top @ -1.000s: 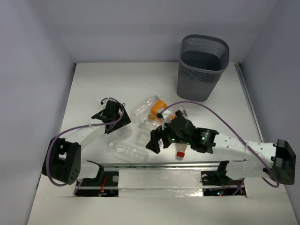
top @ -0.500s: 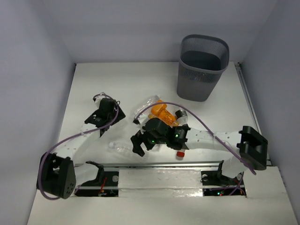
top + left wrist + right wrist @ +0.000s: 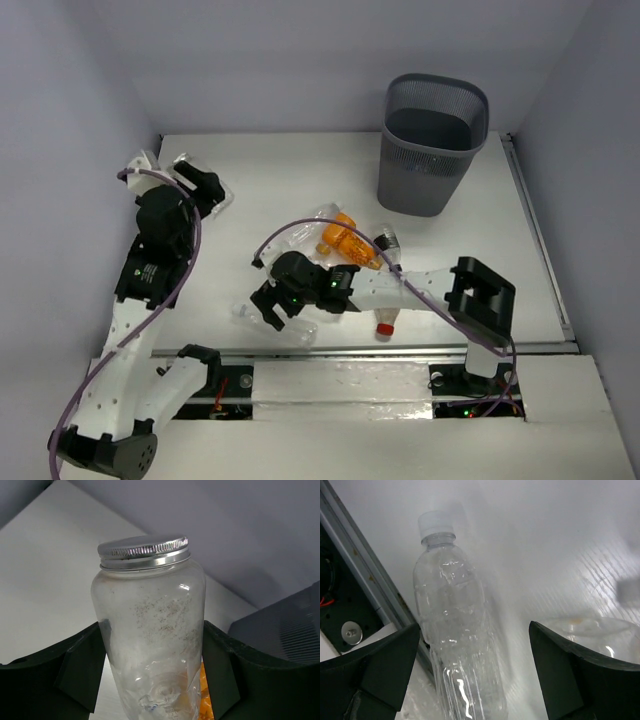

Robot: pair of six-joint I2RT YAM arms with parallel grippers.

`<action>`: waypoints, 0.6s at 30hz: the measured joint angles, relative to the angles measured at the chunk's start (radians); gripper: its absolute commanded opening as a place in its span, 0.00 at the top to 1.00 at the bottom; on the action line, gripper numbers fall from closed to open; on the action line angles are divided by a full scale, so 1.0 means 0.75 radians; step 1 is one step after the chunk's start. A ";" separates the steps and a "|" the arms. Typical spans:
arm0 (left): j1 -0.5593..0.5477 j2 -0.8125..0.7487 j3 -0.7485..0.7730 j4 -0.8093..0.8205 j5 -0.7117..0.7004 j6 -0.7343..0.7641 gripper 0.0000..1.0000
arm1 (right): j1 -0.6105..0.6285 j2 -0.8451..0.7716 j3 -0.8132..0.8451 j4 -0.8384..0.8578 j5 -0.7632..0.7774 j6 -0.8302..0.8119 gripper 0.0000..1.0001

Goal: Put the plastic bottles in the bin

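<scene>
The plastic bottles [image 3: 325, 214] mostly lie heaped in the middle of the desk [image 3: 300, 160], the orange bottle [image 3: 343, 240] and the red-capped bottle [image 3: 383, 326] among them. The bin [image 3: 432, 140] stands at the far right, well apart from both arms. The left hand [image 3: 152, 672], raised at the far left, is clamped on a silver-capped bottle [image 3: 150, 625] low on its smooth body. On the long carry across to the bin, that bottle could slide or twist out and drop short. The right hand [image 3: 480, 675] is spread and empty over a clear bottle [image 3: 451, 630] lying on its side just beside the metal rail [image 3: 365, 575] at the near edge. One finger looks likely to strike that rail as it closes, or to nudge the round, thin-walled bottle so that it rolls or squirts free.
</scene>
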 measured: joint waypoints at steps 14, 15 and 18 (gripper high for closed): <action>0.001 -0.046 0.227 0.032 0.053 0.036 0.48 | 0.053 0.325 0.251 -0.124 -0.032 -0.036 0.12; 0.001 -0.042 0.239 0.036 0.067 0.036 0.48 | 0.053 0.338 0.267 -0.130 -0.036 -0.036 0.15; 0.001 -0.015 0.277 0.056 0.113 0.036 0.47 | 0.054 0.366 0.287 -0.132 -0.039 -0.031 0.25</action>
